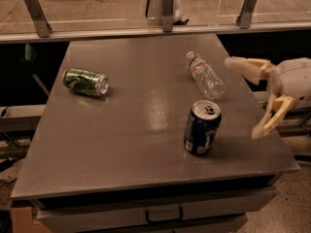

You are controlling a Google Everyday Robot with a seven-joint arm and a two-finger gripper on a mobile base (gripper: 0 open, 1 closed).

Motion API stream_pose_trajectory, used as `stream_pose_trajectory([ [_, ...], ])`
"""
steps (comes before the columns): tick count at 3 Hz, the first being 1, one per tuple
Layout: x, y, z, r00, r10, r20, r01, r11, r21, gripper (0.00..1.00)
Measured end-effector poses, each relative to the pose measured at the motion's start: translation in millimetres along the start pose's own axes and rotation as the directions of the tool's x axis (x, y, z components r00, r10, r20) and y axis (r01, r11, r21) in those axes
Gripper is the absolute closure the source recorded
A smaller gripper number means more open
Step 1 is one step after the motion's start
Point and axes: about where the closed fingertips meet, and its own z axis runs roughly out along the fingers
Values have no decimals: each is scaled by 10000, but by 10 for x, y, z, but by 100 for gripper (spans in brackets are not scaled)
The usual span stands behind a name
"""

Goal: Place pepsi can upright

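The pepsi can (201, 127), dark blue with a silver top, stands upright on the grey table (131, 130), right of the middle and toward the front. My gripper (245, 97) is to the right of the can, apart from it and raised a little above the table's right edge. Its two cream fingers (243, 65) are spread wide and hold nothing.
A green can (85, 82) lies on its side at the table's left. A clear plastic bottle (205, 75) lies on its side behind the pepsi can. A railing with metal posts (165, 6) runs behind the table. Drawers (160, 215) sit under the front edge.
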Motion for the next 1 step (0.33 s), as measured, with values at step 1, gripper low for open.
stream_pose_trajectory([
  [1,-223,-164,-255,9986,-491,-211,503,9967,633,0],
])
